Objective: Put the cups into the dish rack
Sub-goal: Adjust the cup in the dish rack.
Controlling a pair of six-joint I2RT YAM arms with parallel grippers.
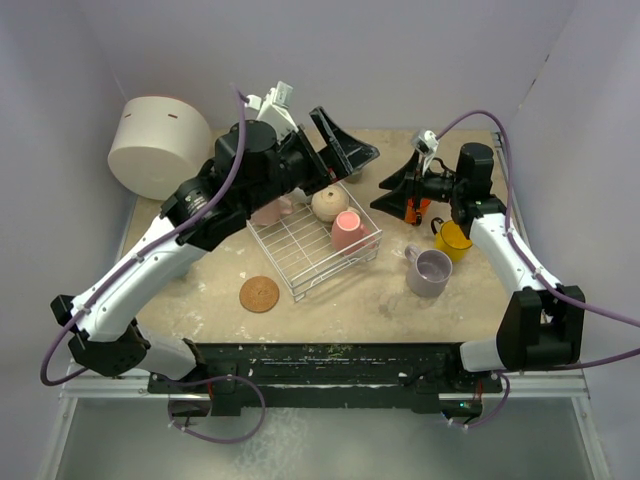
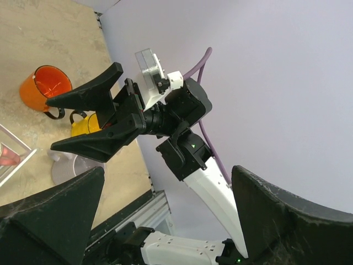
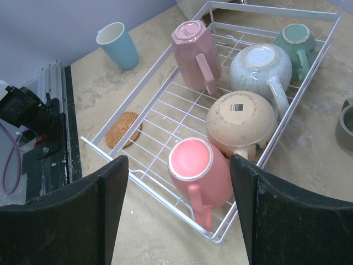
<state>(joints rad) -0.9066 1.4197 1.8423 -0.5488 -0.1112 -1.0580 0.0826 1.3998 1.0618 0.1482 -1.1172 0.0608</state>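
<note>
The dish rack (image 1: 300, 252) sits mid-worktop and holds five upturned cups, with the pink cup (image 3: 197, 168) at its right end. A lilac cup (image 1: 430, 272) and a yellow cup (image 1: 455, 240) stand near the right edge. The left gripper (image 1: 350, 160) and right gripper (image 1: 392, 192) both gape wide, empty.

I'm seeing a large white cylindrical container (image 1: 158, 145) sitting at the far left corner of the table (image 1: 340, 300), and a round cork coaster (image 1: 259, 294) lying flat, well apart, nearer the front edge.
</note>
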